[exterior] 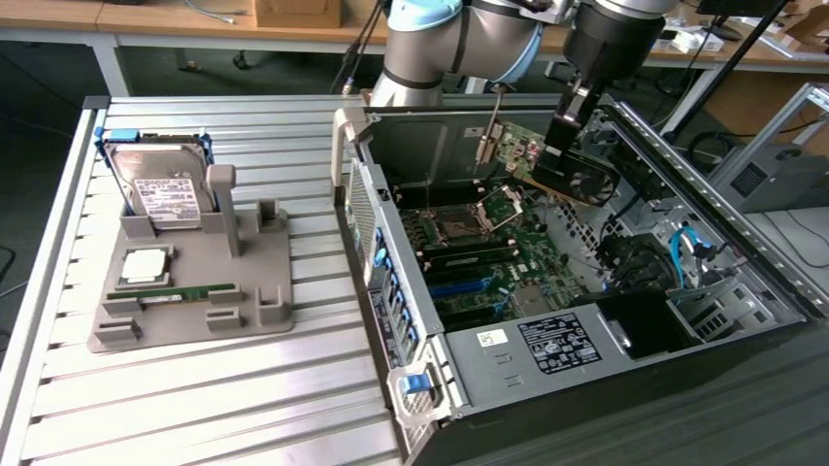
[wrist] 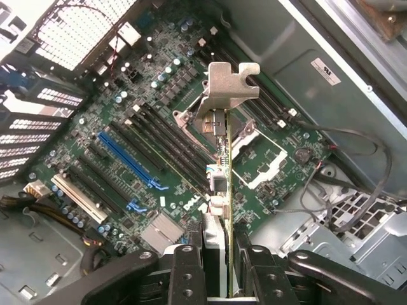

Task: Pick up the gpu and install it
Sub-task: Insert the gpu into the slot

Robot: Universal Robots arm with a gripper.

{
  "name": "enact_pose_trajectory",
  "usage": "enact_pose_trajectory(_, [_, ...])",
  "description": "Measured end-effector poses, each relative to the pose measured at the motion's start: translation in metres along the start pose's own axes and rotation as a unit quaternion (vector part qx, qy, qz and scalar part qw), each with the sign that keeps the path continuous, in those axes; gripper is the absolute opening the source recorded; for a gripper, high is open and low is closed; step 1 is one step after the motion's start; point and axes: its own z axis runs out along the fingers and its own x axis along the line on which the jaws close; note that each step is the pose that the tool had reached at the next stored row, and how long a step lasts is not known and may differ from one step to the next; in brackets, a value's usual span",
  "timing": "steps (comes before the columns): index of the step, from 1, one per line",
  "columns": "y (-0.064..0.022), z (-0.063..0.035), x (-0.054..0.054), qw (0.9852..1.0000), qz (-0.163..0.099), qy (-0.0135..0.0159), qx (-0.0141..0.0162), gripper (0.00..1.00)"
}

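The gpu (exterior: 550,165), a green card with a black fan and a silvery bracket, hangs tilted inside the open computer case (exterior: 428,388), above the motherboard (exterior: 499,277). My gripper (exterior: 568,131) is shut on it from above. In the wrist view the gpu (wrist: 222,159) runs edge-on between my gripper (wrist: 219,257) fingers (wrist: 189,273), with its metal bracket (wrist: 232,82) at the far end. It sits over the processor socket area, apart from the blue slot (wrist: 127,159) on the motherboard (wrist: 76,159).
At the exterior view's left, a grey holder (exterior: 259,291) on the slatted table carries a hard drive (exterior: 162,189), a processor (exterior: 143,264) and a green memory stick (exterior: 182,291). Case walls, cables (exterior: 686,248) and the power supply (exterior: 557,345) surround the board.
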Motion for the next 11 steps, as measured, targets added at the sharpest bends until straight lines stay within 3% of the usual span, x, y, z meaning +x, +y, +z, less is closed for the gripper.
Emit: enact_pose_trajectory(11, [0.0000, 0.0002, 0.0000, 0.9996, -0.027, -0.0007, -0.0008, 0.30])
